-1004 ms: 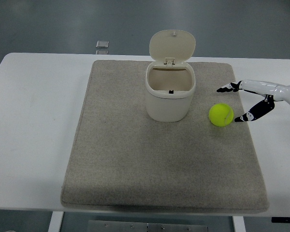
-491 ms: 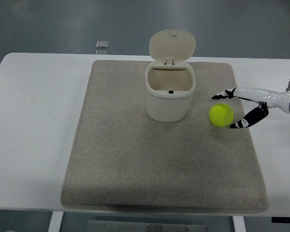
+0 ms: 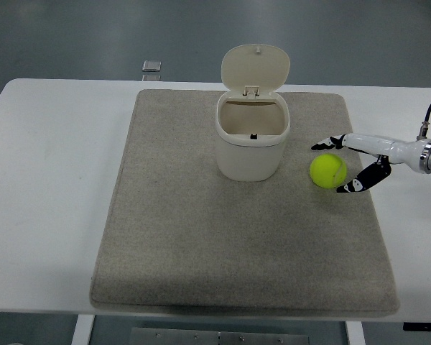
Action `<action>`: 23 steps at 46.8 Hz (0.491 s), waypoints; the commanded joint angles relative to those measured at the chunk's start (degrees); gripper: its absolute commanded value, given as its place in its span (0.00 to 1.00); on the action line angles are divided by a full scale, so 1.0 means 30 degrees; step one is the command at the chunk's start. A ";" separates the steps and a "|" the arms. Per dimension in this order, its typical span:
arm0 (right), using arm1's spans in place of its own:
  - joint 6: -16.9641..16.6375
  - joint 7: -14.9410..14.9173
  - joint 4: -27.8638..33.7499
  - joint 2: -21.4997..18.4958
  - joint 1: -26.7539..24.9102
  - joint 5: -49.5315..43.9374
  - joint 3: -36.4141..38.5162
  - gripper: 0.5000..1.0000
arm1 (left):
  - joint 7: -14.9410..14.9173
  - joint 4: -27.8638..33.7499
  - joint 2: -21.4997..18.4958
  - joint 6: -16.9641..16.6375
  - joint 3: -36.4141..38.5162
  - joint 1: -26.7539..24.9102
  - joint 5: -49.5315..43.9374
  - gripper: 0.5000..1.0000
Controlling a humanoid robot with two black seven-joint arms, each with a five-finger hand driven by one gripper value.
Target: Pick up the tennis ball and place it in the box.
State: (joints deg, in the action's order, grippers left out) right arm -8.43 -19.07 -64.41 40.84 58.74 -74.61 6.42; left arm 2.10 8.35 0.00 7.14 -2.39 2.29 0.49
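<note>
A single head camera, mounted high on the robot's side, looks forward and down over the white rectangular tabletop (image 3: 50, 180), whose near edge runs along the bottom of the frame. The view stands well back, taking in nearly the whole tabletop, the grey fabric mat (image 3: 223, 244) spread across its middle, and dark floor beyond the far edge. No second view is provided.
</note>
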 commanded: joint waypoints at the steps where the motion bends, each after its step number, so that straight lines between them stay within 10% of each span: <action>1: -0.0004 -0.0002 0.0053 -0.0108 -0.0037 -0.0003 -0.0003 0.81 | 0.0002 0.0000 0.0000 0.0021 0.0004 -0.0001 -0.0017 0.99; 23: 0.0084 -0.0002 0.0316 -0.0519 -0.0067 -0.0003 0.0027 0.78 | 0.0002 0.0000 0.0000 0.0021 0.0004 -0.0001 -0.0017 0.99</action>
State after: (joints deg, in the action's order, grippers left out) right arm -8.18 -19.07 -63.62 39.35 58.54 -74.62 6.50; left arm 2.10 8.35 0.00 7.15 -2.38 2.29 0.47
